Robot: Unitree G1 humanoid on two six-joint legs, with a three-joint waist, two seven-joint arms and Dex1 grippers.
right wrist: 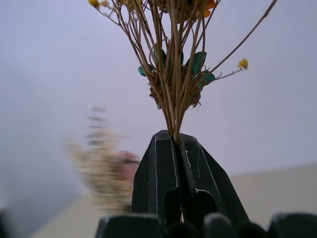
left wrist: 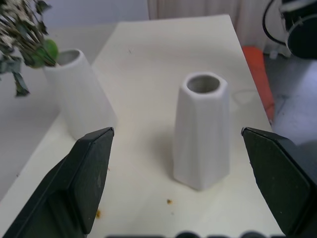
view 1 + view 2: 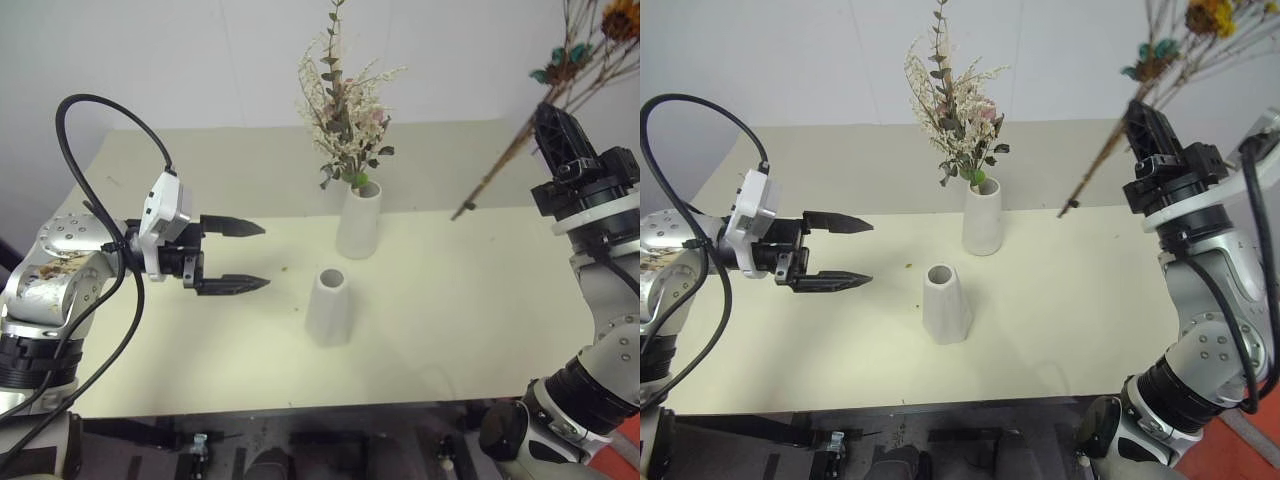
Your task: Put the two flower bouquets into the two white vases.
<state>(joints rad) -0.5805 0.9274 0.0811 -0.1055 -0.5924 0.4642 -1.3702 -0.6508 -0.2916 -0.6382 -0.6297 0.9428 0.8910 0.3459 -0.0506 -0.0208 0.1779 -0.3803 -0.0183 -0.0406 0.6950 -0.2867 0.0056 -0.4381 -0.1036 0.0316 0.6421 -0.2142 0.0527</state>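
The right gripper (image 3: 1145, 125), at the upper right of the head views, is clamped tight on the thin stems of the yellow-orange bouquet (image 3: 1200, 30); its fingers (image 1: 181, 168) press together with the stems rising from between them. The bundle slants across the frame, cut ends (image 3: 1072, 208) hanging in the air lower left of the gripper, above the far part of the table, blossoms reaching the top right corner.

The left gripper (image 3: 245, 256), at mid-left, points toward the centre with its two black fingers spread wide and nothing between them.

Two white vases stand on the cream table (image 3: 470, 330). The farther vase (image 3: 359, 220), just above centre, holds the cream-white bouquet (image 3: 345, 110), with dark leaves and a green ball (image 3: 361, 180) at its mouth. The nearer vase (image 3: 329, 306), at centre, stands upright with an open, empty mouth. The two are near each other but apart.

Count: two grippers, two vases, two bouquets, one in a vase and one in the air.

The left wrist view looks between its own spread fingers (image 2: 86, 173) at both vases and shows small orange crumbs (image 2: 169, 201) on the table. The right wrist view gives the grip up close, with teal leaves (image 1: 198, 62) among the stems and the cream-white bouquet (image 1: 106, 168) as a blur behind.
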